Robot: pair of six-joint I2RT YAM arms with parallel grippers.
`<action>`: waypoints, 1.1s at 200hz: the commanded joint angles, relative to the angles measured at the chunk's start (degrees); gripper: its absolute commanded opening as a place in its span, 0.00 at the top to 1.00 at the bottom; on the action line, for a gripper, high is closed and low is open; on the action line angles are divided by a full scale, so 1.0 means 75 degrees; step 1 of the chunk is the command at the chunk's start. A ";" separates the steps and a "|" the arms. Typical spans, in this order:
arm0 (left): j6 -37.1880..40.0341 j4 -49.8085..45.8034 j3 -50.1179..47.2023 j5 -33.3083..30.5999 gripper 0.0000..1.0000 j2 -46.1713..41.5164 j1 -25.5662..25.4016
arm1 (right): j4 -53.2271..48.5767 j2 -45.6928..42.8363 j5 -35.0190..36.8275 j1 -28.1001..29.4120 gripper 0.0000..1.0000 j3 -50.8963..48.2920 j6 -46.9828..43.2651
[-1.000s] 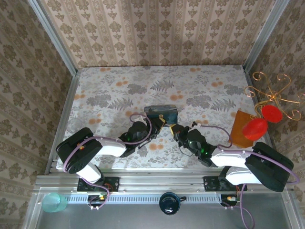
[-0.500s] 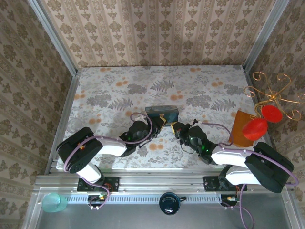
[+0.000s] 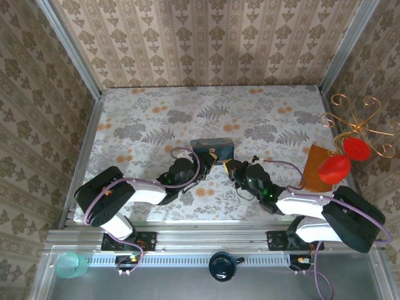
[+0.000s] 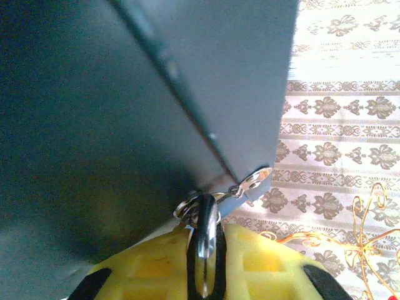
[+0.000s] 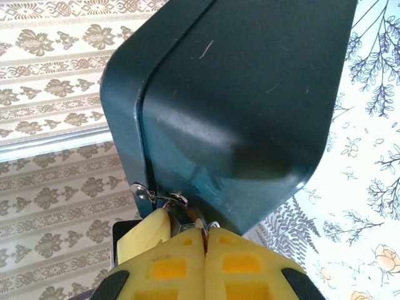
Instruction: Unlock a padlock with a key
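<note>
2 grippers on the tin (image 3: 212, 145) in that frame, which had the lock? /rk

Both met at the latch on its near face. Left gripper (image 3: 206, 161) sat to the near left of it, right gripper (image 3: 229, 167) to the near right, with the tin just beyond both. Neither was clearly nearer. /tm

Jaw state? /rk

Left wrist view: fingers (image 4: 156, 265) were clamped on a silvery metal piece (image 4: 205, 219). It stood edge-on, long axis along the finger seam and pointing at the tin's lower edge, just beside a small hasp ring (image 4: 256, 180). Right wrist view: fingers (image 5: 244, 262) were pressed together. Couldn't tell if anything thin was pinched between them. /tm

And the padlock? /rk

Padlock (image 5: 181, 215) was my read of the dark lump tucked under the tin's seam. It was touching the right fingertips, next to a wire loop (image 5: 147, 192). From above it was too small to make out and the 2 sets of fingers crowded it. /tm

Key? /rk

Couldn't identify it. The silvery piece could have been the key or the shackle, and no teeth showed. The keyhole was hidden in all 3 views. My judgement: the next move hung on lining that piece's axis up with the keyhole, and nothing in view let me confirm the alignment. /tm
</note>
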 commanded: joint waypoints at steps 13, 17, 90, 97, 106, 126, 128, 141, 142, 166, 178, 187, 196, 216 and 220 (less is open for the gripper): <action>0.0163 0.0477 0.0335 0.0510 1.00 0.0079 -0.0139 | -0.0189 -0.0003 -0.0755 0.0210 1.00 0.0395 0.0026; 0.0162 0.0460 0.0335 0.0499 1.00 0.0075 -0.0128 | -0.0272 -0.0016 -0.0781 0.0211 1.00 0.0430 0.0041; 0.0190 0.0418 0.0359 0.0498 1.00 0.0035 -0.0136 | -0.0354 0.0139 -0.0980 0.0269 1.00 0.0534 0.0076; 0.0190 0.0400 0.0361 0.0498 1.00 0.0028 -0.0131 | -0.0377 0.0152 -0.1005 0.0270 1.00 0.0554 0.0076; 0.0190 0.0403 0.0370 0.0507 1.00 0.0037 -0.0129 | -0.0380 0.0165 -0.1017 0.0269 1.00 0.0567 0.0076; 0.0216 0.0331 0.0437 0.0562 1.00 0.0046 -0.0138 | -0.0227 0.0182 -0.0993 0.0268 1.00 0.0544 0.0064; 0.0214 0.0323 0.0449 0.0567 1.00 0.0044 -0.0130 | -0.0227 0.0175 -0.0993 0.0261 1.00 0.0550 0.0064; 0.0231 0.0290 0.0472 0.0590 1.00 0.0060 -0.0139 | -0.0275 0.0140 -0.0971 0.0263 1.00 0.0562 0.0030; 0.0228 0.0290 0.0474 0.0591 1.00 0.0067 -0.0139 | -0.0274 0.0144 -0.0970 0.0259 1.00 0.0559 0.0030; 0.0195 0.0301 0.0487 0.0644 1.00 0.0086 -0.0136 | -0.0276 0.0113 -0.0987 0.0194 1.00 0.0533 0.0017; 0.0203 0.0267 0.0487 0.0662 1.00 0.0077 -0.0138 | -0.0250 0.0126 -0.1029 0.0174 1.00 0.0581 -0.0006; 0.0214 0.0246 0.0488 0.0668 1.00 0.0063 -0.0130 | -0.0284 0.0137 -0.1084 0.0183 1.00 0.0651 -0.0055; 0.0220 0.0221 0.0496 0.0674 1.00 0.0057 -0.0131 | -0.0285 0.0160 -0.1138 0.0182 1.00 0.0725 -0.0088; 0.0248 0.0108 0.0521 0.0703 1.00 0.0039 -0.0138 | -0.0210 0.0239 -0.1225 0.0180 1.00 0.0818 -0.0147; 0.0248 0.0084 0.0528 0.0714 1.00 0.0035 -0.0130 | -0.0203 0.0243 -0.1233 0.0174 1.00 0.0840 -0.0175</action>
